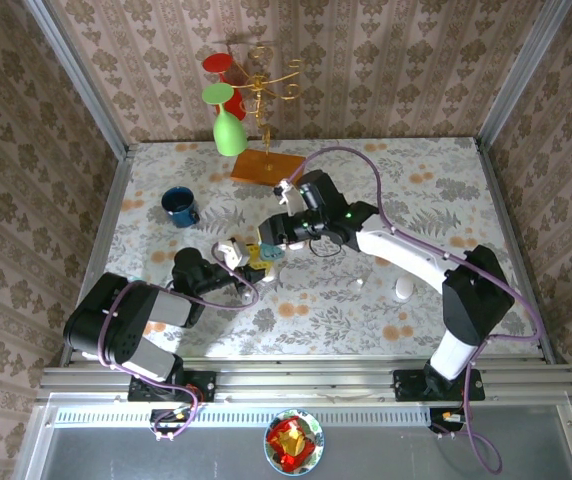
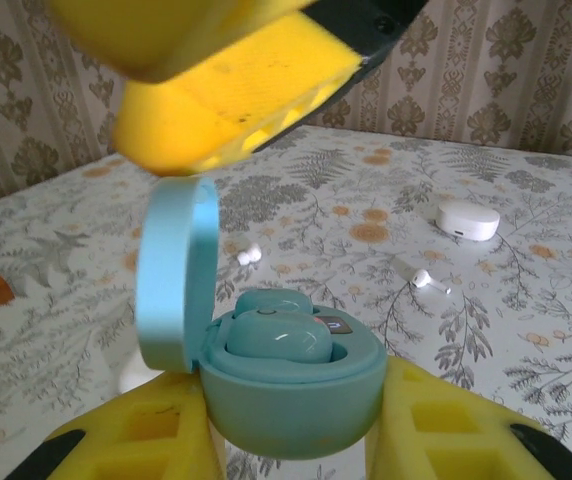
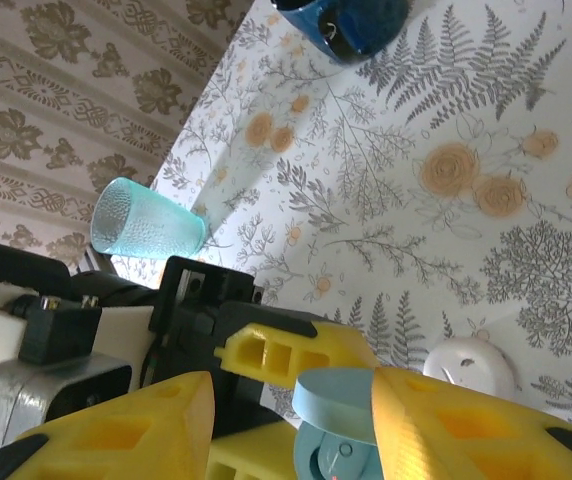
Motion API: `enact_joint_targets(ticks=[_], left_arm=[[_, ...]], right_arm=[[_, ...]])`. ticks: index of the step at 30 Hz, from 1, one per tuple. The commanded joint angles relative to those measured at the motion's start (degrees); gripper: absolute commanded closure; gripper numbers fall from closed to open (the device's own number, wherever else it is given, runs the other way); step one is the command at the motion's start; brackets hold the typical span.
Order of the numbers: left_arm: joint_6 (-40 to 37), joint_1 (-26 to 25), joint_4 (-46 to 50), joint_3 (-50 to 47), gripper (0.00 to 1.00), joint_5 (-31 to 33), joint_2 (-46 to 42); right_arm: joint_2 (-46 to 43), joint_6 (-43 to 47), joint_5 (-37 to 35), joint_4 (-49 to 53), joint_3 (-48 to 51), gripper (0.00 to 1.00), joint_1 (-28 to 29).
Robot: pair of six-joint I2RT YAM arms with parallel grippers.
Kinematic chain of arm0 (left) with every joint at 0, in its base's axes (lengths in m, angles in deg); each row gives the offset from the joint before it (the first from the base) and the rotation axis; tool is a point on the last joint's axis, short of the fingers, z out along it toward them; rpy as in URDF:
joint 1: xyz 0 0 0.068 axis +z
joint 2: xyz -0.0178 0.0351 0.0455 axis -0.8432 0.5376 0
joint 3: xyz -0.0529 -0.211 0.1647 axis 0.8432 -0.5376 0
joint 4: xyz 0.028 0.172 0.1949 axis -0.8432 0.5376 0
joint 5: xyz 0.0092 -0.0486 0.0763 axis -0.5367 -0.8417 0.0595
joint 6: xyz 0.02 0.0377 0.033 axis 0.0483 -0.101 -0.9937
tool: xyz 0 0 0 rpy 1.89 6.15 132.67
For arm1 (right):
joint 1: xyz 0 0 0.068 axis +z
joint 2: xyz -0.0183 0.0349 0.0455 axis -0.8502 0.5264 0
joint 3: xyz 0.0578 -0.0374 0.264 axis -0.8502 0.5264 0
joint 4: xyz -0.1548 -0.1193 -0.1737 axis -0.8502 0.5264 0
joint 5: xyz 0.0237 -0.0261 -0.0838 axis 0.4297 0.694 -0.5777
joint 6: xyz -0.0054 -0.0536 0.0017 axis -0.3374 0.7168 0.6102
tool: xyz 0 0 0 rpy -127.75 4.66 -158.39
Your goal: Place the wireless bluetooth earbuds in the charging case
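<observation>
My left gripper (image 2: 288, 385) is shut on the pale teal charging case (image 2: 296, 395), holding its base between the yellow fingers (image 2: 436, 425). The lid (image 2: 174, 275) stands open on the left. Two teal earbuds (image 2: 278, 338) sit in the case's wells. My right gripper (image 3: 294, 385) hovers just above the case, open, its yellow fingers (image 2: 236, 95) on either side of the lid (image 3: 341, 405) with nothing gripped. Seen from the top, both grippers meet at mid-table, left (image 1: 238, 256) and right (image 1: 269, 250). Two loose white earbuds (image 2: 249, 256) (image 2: 424, 280) lie on the tablecloth beyond the case.
A white pebble-like case (image 2: 467, 219) (image 1: 403, 290) lies to the right. A blue mug (image 1: 179, 206) stands at the back left. A rack with wine glasses (image 1: 256, 100) is at the back. A teal tumbler (image 3: 146, 222) stands upright. A bowl (image 1: 293, 440) sits below the front rail.
</observation>
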Motion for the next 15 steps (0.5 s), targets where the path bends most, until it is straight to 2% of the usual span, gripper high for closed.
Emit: enact_joint_targets(ticks=[1, 5, 9, 15], left_arm=[[1.16, 0.49, -2.32, 0.20, 0.74, -1.55, -0.35], [1.83, 0.35, -2.30, 0.46, 0.74, -1.84, -1.17], [3.09, 0.24, -2.29, 0.63, 0.74, -0.75, -3.05], [6.37, 0.00, -2.33, 1.74, 0.74, 1.28, -7.04]], right_arm=[[-4.34, -2.58, 2.67, -2.36, 4.76, 0.53, 0.13], [-10.00, -5.34, 0.13, -8.60, 10.21, 0.52, -0.62], [-16.10, -13.51, -0.37, -20.05, 18.90, 0.50, -3.26], [-23.14, -24.85, 1.00, -32.01, 28.87, 0.33, -6.50]])
